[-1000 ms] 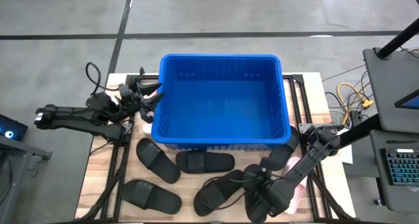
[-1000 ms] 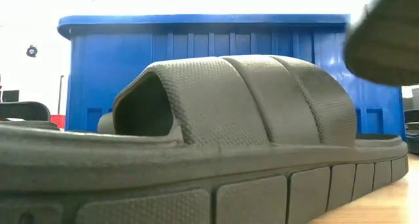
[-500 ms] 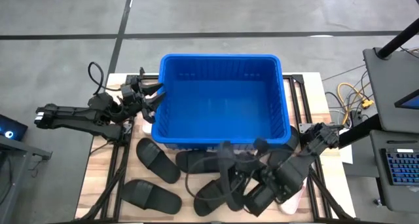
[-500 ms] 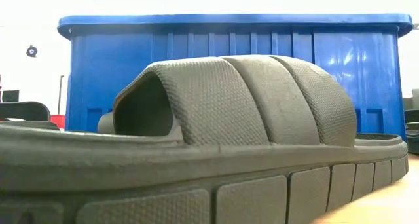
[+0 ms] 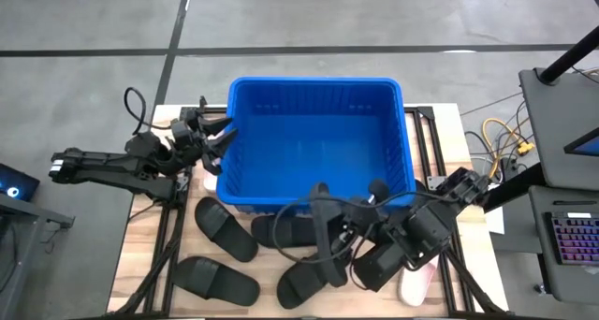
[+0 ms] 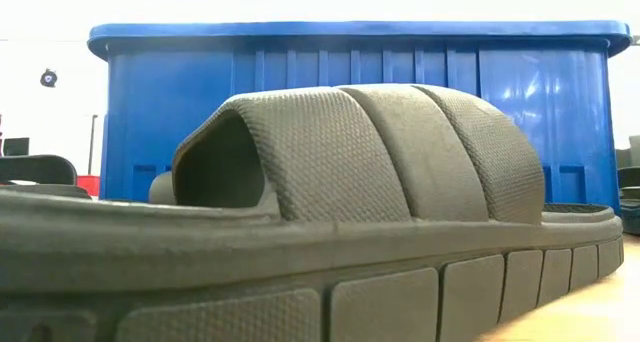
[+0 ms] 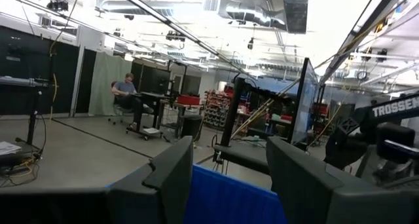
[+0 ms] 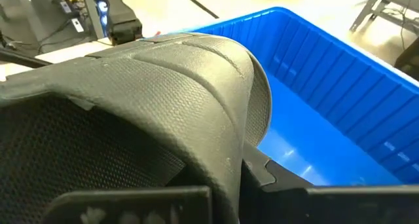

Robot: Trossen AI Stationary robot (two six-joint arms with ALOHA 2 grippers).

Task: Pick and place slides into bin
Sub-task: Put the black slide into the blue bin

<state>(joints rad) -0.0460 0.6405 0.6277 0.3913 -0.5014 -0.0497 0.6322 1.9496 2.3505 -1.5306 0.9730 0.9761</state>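
The blue bin (image 5: 318, 142) stands in the middle of the table. My right gripper (image 5: 335, 225) is shut on a black slide (image 5: 314, 228) and holds it in the air just in front of the bin's near wall; in the right wrist view its textured strap (image 8: 183, 99) fills the picture, with the bin (image 8: 340, 106) beyond. Several black slides (image 5: 225, 228) (image 5: 217, 278) (image 5: 292, 230) lie flat on the table in front of the bin. A pink slide (image 5: 416, 283) lies at the near right. My left gripper (image 5: 221, 136) is open and empty beside the bin's left rim. My right gripper holds the black slide at its wide strap (image 8: 216, 145), coming level from the table's right. The strap itself hides the fingertips, so the kind of hold does not show. The slide is lifted clear of the table and tilted onto its side.
One black slide (image 6: 350, 192) lies right in front of the low camera and blocks most of that view, with the bin's wall (image 6: 300, 72) behind it. Cables and a keyboard (image 5: 571, 240) lie off the table's right side. A person sits far off in the room (image 7: 127, 96).
My right gripper has risen from the table's near right with the black slide and has gone toward the far edge, up to the bin's near wall. The slide has been lifted clear of the table and has tipped onto its side.
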